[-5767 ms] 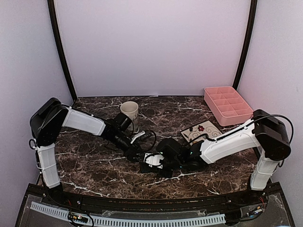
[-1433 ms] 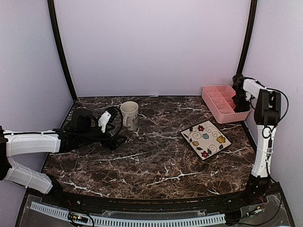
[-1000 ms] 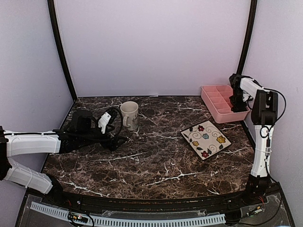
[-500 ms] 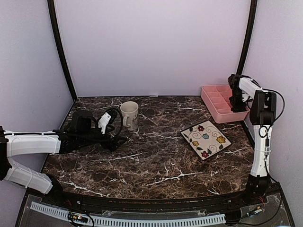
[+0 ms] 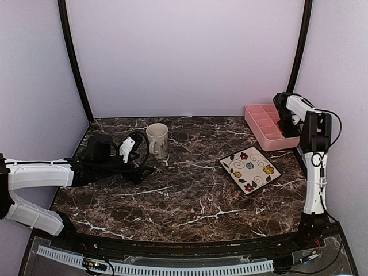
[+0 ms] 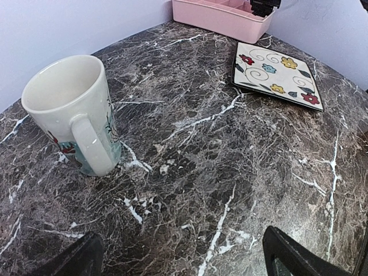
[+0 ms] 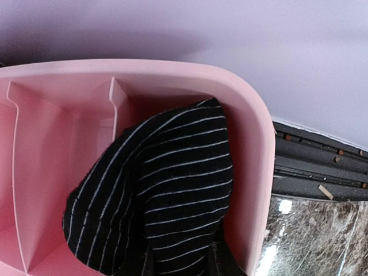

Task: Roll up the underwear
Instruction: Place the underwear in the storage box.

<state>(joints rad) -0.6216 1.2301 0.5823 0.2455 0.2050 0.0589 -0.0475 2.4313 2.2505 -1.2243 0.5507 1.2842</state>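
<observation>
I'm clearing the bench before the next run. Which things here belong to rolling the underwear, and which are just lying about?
Job:
- underwear, black striped, in an end compartment of the pink tray

Lying about:
- mug
- flowered plate

open marble on table [image 5: 190, 192] between mug [image 5: 157, 140] and plate [image 5: 249, 169], wide lane through the middle down to the near edge. left arm [image 5: 40, 173] lies low across the left side, its end just beside mug. tray [image 5: 261, 129] sits in far right corner near both walls. right arm [image 5: 315, 155] stands over it. right gripper [image 7: 181, 260] pinching underwear [image 7: 167, 190] fills the tray's corner cell.
</observation>
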